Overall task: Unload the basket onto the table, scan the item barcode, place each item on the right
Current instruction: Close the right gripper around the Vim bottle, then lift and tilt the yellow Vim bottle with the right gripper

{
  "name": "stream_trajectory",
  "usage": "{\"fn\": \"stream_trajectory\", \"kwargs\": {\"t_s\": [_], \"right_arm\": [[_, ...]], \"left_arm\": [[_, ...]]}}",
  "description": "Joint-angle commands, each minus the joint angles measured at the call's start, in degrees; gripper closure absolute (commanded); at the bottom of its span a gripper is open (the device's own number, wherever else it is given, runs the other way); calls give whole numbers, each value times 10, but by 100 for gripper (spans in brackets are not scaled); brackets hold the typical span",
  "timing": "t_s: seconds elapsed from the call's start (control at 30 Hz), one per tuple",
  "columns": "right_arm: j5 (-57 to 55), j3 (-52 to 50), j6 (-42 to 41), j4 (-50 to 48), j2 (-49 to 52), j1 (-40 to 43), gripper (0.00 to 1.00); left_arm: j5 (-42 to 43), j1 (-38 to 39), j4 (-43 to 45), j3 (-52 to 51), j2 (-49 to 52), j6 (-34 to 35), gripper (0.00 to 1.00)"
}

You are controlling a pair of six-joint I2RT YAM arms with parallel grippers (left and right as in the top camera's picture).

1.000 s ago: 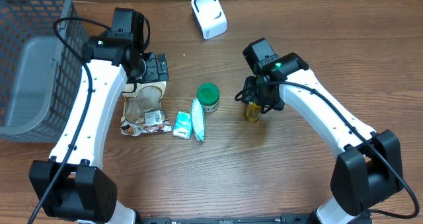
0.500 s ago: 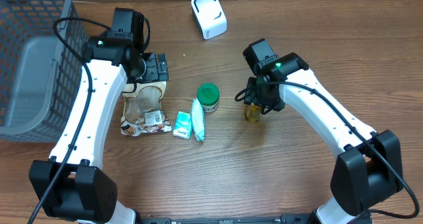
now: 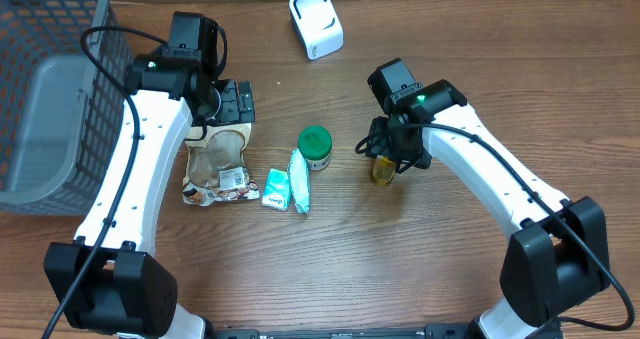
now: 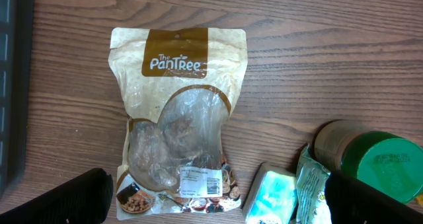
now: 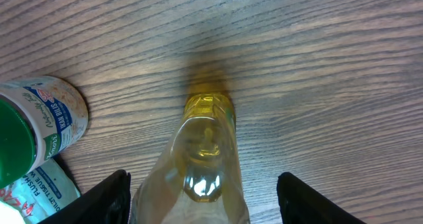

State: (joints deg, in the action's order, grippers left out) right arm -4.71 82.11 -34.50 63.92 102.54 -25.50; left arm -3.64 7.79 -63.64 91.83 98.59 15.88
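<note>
one clear bottle (image 5: 205, 154), tinted golden yellow

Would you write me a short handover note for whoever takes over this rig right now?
Left gripper: open, empty, hovering above the Pantree pouch.
Right gripper: open, one finger on each side of the yellow bottle. It is not clamped; bare wood shows beside one finger.
White device, likely the scanner: at the far edge of the table, with nothing near it.
Done: right arm lined up on the bottle.
Left: close on the bottle, lift it and show its barcode to the scanner.
</note>
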Motion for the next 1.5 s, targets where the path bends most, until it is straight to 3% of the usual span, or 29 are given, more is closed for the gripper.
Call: {"fn": "stream_trajectory", "kwargs": {"t_s": [0.0,0.57,1.07,1.3,1.47], "right_arm": [[-2,-4,0,-2,-3,3,34],[-1,-3,0,-2,-3,3,62],[38,10,10,3,-100,6,63],[116,10,91,12,-128,9,63],[271,10,189,27,-128,50,63]], "left_arm": [[3,-3,0,9,1,-11,0],[3,-3,0,9,1,-11,0],[3,-3,0,9,1,-11,0],[3,-3,0,9,1,-11,0],[3,-3,0,9,1,-11,0]]}}
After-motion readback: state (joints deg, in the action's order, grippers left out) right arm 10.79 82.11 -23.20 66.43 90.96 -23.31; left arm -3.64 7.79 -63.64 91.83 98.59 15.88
